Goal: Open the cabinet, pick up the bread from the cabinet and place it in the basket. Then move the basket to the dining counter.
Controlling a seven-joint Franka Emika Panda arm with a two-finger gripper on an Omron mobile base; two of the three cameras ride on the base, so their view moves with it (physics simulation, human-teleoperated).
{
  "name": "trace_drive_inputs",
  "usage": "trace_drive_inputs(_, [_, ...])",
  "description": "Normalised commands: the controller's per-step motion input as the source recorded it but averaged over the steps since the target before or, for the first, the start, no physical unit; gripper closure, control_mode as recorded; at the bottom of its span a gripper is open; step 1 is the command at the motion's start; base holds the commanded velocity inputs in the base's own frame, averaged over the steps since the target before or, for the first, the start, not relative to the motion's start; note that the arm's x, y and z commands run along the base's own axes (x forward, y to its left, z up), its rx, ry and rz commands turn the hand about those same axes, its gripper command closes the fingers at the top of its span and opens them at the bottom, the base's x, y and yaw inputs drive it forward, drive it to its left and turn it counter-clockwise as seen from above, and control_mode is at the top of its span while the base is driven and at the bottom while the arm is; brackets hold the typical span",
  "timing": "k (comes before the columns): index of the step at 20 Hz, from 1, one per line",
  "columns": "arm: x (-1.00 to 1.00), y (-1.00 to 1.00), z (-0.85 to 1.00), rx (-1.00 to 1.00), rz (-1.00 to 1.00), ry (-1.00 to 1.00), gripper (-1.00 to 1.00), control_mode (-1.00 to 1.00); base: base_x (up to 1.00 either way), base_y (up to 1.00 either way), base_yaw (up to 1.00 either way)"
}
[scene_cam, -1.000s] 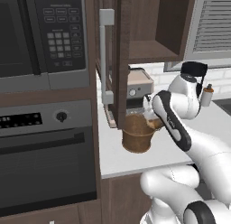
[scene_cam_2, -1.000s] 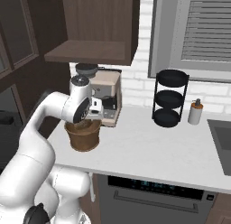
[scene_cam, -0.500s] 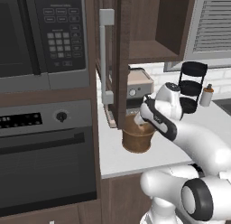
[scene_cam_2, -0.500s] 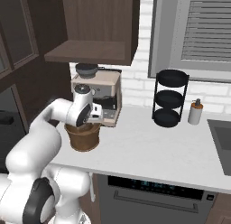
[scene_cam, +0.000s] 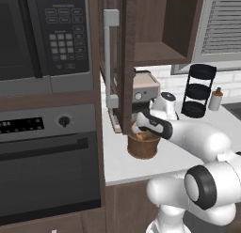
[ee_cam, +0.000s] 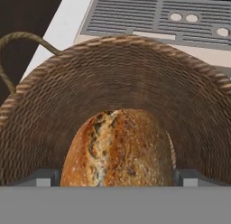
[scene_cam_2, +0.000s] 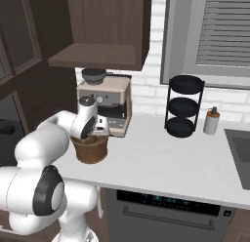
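Hand (ee_cam: pixel 115 177) spread wide inside the basket (scene_cam: pixel 143 143), straddling the bread (ee_cam: pixel 118 148) (the basket stands on the white surface (scene_cam_2: pixel 161 160)).

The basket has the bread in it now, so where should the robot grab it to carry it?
Probably the basket's rim, from above: one finger inside, one outside. It stands upright and open-topped, and looks too wide to span. The bread fills the middle; the coffee machine crowds the back. The gripper is open.

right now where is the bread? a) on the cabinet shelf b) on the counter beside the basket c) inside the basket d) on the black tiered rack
c: in the hand view the bread lies inside the woven wall of the basket, between the open jaws.
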Motion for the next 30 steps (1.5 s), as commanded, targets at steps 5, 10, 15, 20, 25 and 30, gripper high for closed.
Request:
trace_drive_inputs(5, [0.01, 0.14, -0.04, 0.0, 0.0, 0.0, -1.0, -1.0, 0.0, 0.0, 0.0])
trace_drive_inputs(10, [0.0, 0.16, 0.0, -0.01, 0.0, -0.01, -1.0, -1.0, 0.0, 0.0, 0.0])
trace_drive_inputs(15, [0.04, 0.04, 0.0, -0.02, 0.0, -0.03, -1.0, -1.0, 0.0, 0.0, 0.0])
trace_drive_inputs(20, [0.11, 0.0, 0.11, 0.0, 0.0, 0.0, -1.0, -1.0, 0.0, 0.0, 0.0])
trace_drive_inputs(25, [0.01, 0.0, 0.17, 0.0, -0.01, 0.0, -1.0, -1.0, 0.0, 0.0, 0.0])
trace_drive_inputs(30, [0.0, -0.01, 0.08, -0.07, -0.05, -0.03, -1.0, -1.0, 0.0, 0.0, 0.0])
